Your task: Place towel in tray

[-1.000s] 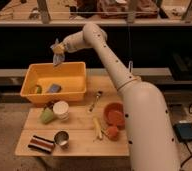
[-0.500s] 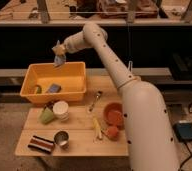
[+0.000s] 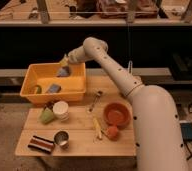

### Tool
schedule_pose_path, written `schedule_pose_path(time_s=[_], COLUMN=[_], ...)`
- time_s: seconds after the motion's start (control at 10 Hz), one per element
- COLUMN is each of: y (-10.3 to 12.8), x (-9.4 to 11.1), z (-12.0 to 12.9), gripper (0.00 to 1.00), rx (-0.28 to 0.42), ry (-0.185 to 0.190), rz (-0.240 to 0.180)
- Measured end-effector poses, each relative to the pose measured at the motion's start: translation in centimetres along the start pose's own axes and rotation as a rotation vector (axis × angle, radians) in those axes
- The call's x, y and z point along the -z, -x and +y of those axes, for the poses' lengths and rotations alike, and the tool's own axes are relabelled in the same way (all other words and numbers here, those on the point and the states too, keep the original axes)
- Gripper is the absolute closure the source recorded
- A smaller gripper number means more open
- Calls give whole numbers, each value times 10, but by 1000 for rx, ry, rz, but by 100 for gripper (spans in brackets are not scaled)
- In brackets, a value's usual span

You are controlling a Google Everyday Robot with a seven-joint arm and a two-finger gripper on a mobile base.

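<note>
Above the deep yellow tray [image 3: 33,93], hand [image 3: 64,62] grips limp towel [image 3: 63,72].

**Materials and finishes observed**

Tray [image 3: 31,91], rear left corner of the table: yellow plastic, smooth, slight sheen. Towel [image 3: 63,72]: limp grey-blue cloth, matt, hanging from the gripper [image 3: 64,61] over the tray's back right corner. Table [image 3: 79,131]: pale wood, matt. Cup [image 3: 61,138], near the front edge: shiny metal. Striped cloth [image 3: 40,144], front left corner: matt fabric. Bowl [image 3: 117,113]: smooth orange plastic. Arm [image 3: 139,102]: smooth white casing.
</note>
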Motion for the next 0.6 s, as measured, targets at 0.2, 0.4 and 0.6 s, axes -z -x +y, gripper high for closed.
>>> schedule_pose_path(time_s=[0.2, 0.4, 0.6], y=[13, 27, 39], x=[-6, -23, -32], z=[0, -6, 6], gripper=[100, 86, 66], rx=[-45, -56, -174], ry=[12, 17, 26], rz=[-30, -69, -39])
